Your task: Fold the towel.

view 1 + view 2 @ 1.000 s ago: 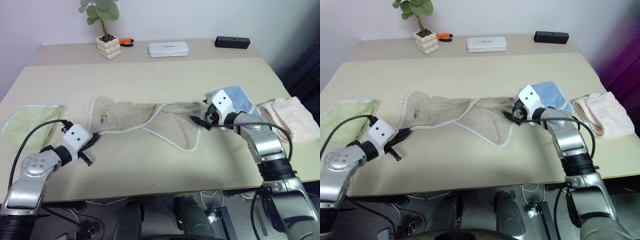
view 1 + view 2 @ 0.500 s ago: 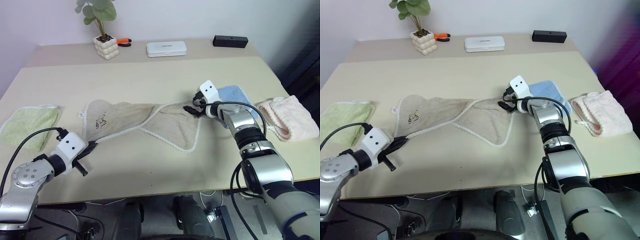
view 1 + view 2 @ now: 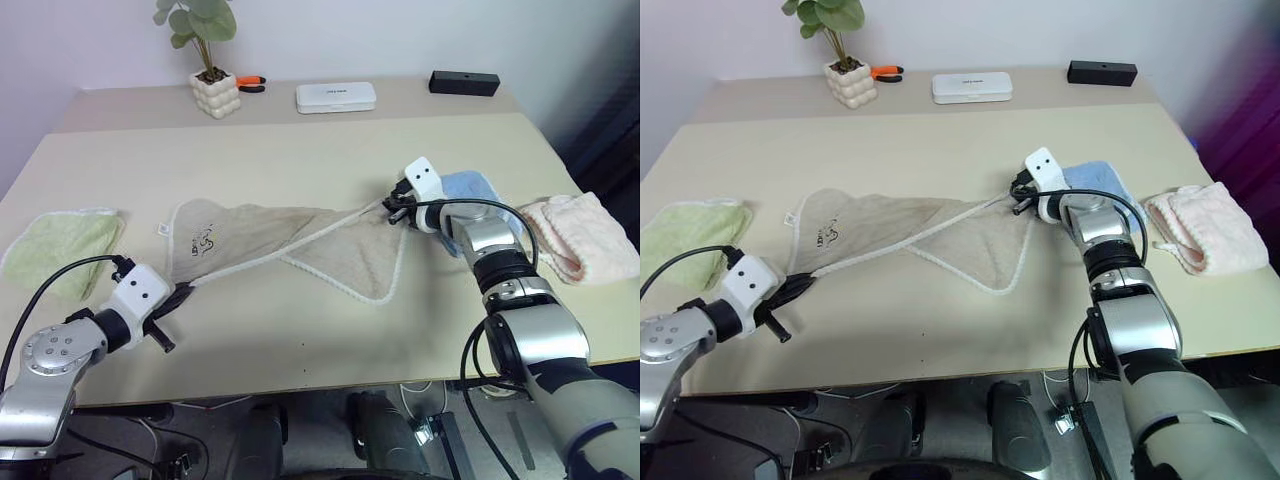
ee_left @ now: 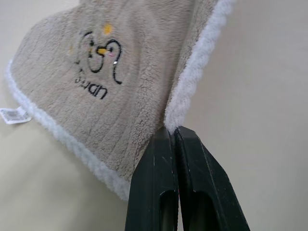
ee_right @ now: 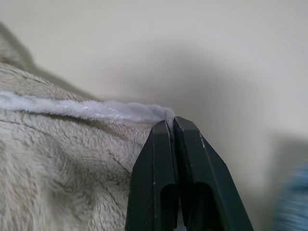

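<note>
A wide bare stretch of table (image 3: 300, 150) is seen between the towel (image 3: 300, 245) and the far row of things: a plant pot (image 3: 217, 95), a white box (image 3: 336, 97) and a black box (image 3: 464, 83). The near strip of table in front of the towel is also bare. On the left the way is narrowed by a green cloth (image 3: 55, 250). On the right, a blue cloth (image 3: 470, 190) lies just beside the right hand (image 3: 395, 210), and a pink cloth (image 3: 585, 235) lies beyond it near the edge.
</note>
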You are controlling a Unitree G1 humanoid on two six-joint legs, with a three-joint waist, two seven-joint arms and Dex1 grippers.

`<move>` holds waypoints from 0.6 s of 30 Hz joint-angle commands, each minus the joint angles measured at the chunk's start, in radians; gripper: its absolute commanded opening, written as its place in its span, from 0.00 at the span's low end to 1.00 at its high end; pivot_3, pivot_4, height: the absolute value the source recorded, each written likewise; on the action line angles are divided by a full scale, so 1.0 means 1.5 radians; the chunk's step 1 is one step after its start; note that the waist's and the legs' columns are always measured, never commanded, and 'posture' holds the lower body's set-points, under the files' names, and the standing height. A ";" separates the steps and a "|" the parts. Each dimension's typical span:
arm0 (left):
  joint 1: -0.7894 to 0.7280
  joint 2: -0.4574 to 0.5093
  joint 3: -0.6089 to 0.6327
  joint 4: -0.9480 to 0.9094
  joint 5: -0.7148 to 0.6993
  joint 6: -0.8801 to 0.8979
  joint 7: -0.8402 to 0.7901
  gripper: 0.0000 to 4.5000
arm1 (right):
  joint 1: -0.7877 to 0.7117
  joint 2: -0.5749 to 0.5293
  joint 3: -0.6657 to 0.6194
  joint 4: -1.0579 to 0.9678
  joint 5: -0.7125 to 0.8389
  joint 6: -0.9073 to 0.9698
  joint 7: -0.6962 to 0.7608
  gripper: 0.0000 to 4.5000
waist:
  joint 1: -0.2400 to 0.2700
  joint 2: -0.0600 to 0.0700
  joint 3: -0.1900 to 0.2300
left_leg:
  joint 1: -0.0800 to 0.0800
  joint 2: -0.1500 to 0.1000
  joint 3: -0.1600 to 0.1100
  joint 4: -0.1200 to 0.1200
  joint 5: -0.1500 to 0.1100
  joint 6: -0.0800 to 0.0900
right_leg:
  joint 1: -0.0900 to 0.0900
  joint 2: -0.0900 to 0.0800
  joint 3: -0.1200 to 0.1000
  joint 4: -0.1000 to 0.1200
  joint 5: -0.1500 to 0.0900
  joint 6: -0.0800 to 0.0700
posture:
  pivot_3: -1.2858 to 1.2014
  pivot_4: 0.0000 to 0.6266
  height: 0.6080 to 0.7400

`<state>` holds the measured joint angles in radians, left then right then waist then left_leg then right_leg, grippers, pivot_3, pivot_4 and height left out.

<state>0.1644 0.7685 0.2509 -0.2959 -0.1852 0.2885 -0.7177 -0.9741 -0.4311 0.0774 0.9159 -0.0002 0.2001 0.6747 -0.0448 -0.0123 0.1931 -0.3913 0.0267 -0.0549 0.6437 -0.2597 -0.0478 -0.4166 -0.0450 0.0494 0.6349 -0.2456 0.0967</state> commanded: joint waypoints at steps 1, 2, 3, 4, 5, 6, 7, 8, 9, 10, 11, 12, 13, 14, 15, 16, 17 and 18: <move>-0.008 0.007 0.021 -0.002 0.002 -0.012 0.004 0.00 | -0.002 -0.015 -0.014 -0.047 0.001 -0.009 -0.001 0.01 | -0.001 0.000 0.000 | 0.000 0.000 0.000 0.000 0.000 0.000 | 0.000 0.000 0.000 0.000 0.000 0.000 | 0.52 0.24 0.98; -0.060 0.003 0.026 0.025 0.005 -0.018 0.027 0.00 | -0.021 -0.031 -0.022 -0.061 -0.003 -0.035 -0.011 0.01 | -0.001 0.000 0.000 | 0.000 0.000 0.000 0.000 0.000 0.000 | 0.000 0.000 0.000 0.000 0.000 0.000 | 0.52 0.24 0.98; -0.109 0.000 0.030 0.052 0.010 -0.023 0.050 0.00 | -0.040 -0.046 -0.027 -0.071 -0.008 -0.060 -0.019 0.01 | 0.002 0.001 0.001 | 0.000 0.000 0.000 0.000 0.000 0.000 | 0.000 0.000 0.000 0.001 0.000 0.000 | 0.52 0.24 0.98; -0.156 -0.002 0.032 0.080 0.016 -0.030 0.070 0.00 | -0.058 -0.056 -0.029 -0.074 -0.012 -0.080 -0.026 0.01 | 0.004 0.001 0.001 | -0.001 0.000 0.000 0.000 0.000 0.000 | -0.002 0.000 0.000 0.001 0.000 0.000 | 0.52 0.24 0.98; -0.212 -0.004 0.034 0.113 0.016 -0.030 0.090 0.00 | -0.081 -0.064 -0.032 -0.071 -0.016 -0.096 -0.035 0.01 | 0.006 0.001 0.002 | -0.002 0.000 0.000 0.001 0.000 0.000 | -0.002 0.000 0.000 0.003 0.000 0.000 | 0.52 0.24 0.98; -0.273 -0.003 0.034 0.147 0.024 -0.049 0.113 0.00 | -0.106 -0.072 -0.035 -0.066 -0.020 -0.113 -0.045 0.01 | 0.004 0.002 0.002 | -0.003 0.000 0.000 0.002 0.000 0.000 | -0.004 0.000 0.000 0.004 0.000 0.000 | 0.52 0.24 0.98; -0.356 -0.004 0.037 0.197 0.034 -0.061 0.152 0.00 | -0.140 -0.082 -0.039 -0.061 -0.023 -0.131 -0.055 0.01 | 0.005 0.002 0.003 | -0.004 -0.001 0.000 0.002 0.000 0.000 | -0.005 0.000 0.000 0.005 0.000 0.000 | 0.52 0.24 0.98; -0.428 -0.008 0.043 0.244 0.031 -0.068 0.178 0.00 | -0.168 -0.089 -0.042 -0.057 -0.024 -0.148 -0.062 0.01 | 0.003 0.001 0.003 | -0.004 -0.001 0.000 0.003 0.000 0.000 | -0.006 -0.001 0.000 0.007 0.000 0.000 | 0.52 0.24 0.98; -0.478 -0.010 0.050 0.276 0.026 -0.077 0.191 0.00 | -0.189 -0.093 -0.045 -0.056 -0.023 -0.159 -0.065 0.01 | 0.002 0.001 0.003 | -0.005 -0.001 0.000 0.003 0.001 -0.001 | -0.008 -0.001 0.000 0.007 0.000 0.001 | 0.52 0.24 0.98; -0.520 -0.008 0.056 0.303 0.020 -0.087 0.200 0.00 | -0.205 -0.097 -0.049 -0.066 -0.015 -0.160 -0.059 0.01 | 0.001 0.001 0.003 | -0.006 -0.001 -0.001 0.002 0.001 -0.001 | -0.008 -0.001 0.000 0.008 0.000 0.001 | 0.52 0.24 0.98; -0.543 -0.006 0.058 0.321 0.018 -0.098 0.202 0.00 | -0.215 -0.098 -0.052 -0.071 -0.011 -0.161 -0.055 0.01 | -0.002 0.001 0.003 | -0.006 -0.001 -0.001 0.002 0.001 -0.001 | -0.009 -0.001 0.000 0.008 0.000 0.001 | 0.52 0.24 0.98; -0.557 -0.005 0.058 0.334 0.018 -0.107 0.203 0.00 | -0.220 -0.098 -0.054 -0.075 -0.008 -0.162 -0.051 0.01 | -0.005 0.001 0.002 | -0.006 -0.001 0.000 0.001 0.000 0.000 | -0.009 -0.001 0.000 0.007 0.000 0.001 | 0.52 0.24 0.98; -0.569 0.002 0.060 0.344 0.018 -0.116 0.199 0.00 | -0.222 -0.101 -0.058 -0.098 0.001 -0.158 -0.037 0.01 | -0.007 0.001 0.002 | -0.005 -0.001 0.000 0.000 0.000 0.001 | -0.009 -0.001 0.000 0.008 0.000 0.001 | 0.52 0.24 0.98; -0.569 0.013 0.072 0.344 0.004 -0.109 0.184 0.00 | -0.210 -0.107 -0.065 -0.158 0.028 -0.136 -0.002 0.01 | -0.010 0.001 0.002 | -0.004 -0.001 0.000 -0.001 -0.001 0.001 | -0.009 -0.001 0.000 0.007 0.000 0.001 | 0.52 0.24 0.98; -0.557 0.025 0.086 0.336 -0.012 -0.102 0.164 0.00 | -0.189 -0.114 -0.071 -0.225 0.058 -0.110 0.035 0.01 | -0.012 0.001 0.002 | -0.004 -0.001 0.001 -0.001 -0.001 0.002 | -0.009 -0.001 0.000 0.007 0.000 0.001 | 0.52 0.24 0.98; -0.538 0.035 0.099 0.324 -0.028 -0.095 0.145 0.00 | -0.164 -0.120 -0.074 -0.287 0.082 -0.082 0.066 0.01 | -0.016 0.001 0.002 | -0.005 -0.001 0.001 -0.002 -0.001 0.002 | -0.010 -0.001 0.000 0.007 0.000 0.001 | 0.52 0.24 0.98; -0.512 0.042 0.111 0.308 -0.045 -0.084 0.126 0.00 | -0.135 -0.126 -0.075 -0.342 0.102 -0.052 0.090 0.01 | -0.017 0.001 0.002 | -0.007 -0.001 0.001 -0.003 -0.001 0.002 | -0.012 -0.001 0.000 0.007 0.000 0.001 | 0.52 0.24 0.98; -0.472 0.048 0.125 0.283 -0.064 -0.072 0.100 0.00 | -0.094 -0.137 -0.072 -0.405 0.123 -0.019 0.116 0.01 | -0.017 0.001 0.002 | -0.009 -0.001 0.001 -0.002 -0.001 0.002 | -0.015 -0.001 0.000 0.008 0.000 0.001 | 0.52 0.24 0.98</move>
<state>-0.5880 0.8086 0.3677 0.1854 -0.2326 0.1622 -0.5203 -1.1442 -0.6057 -0.0019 0.4595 0.1201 0.1093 0.7878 -0.0705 -0.0101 0.1963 -0.4082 0.0258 -0.0539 0.6413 -0.2610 -0.0451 -0.4420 -0.0462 0.0495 0.6481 -0.2455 0.0979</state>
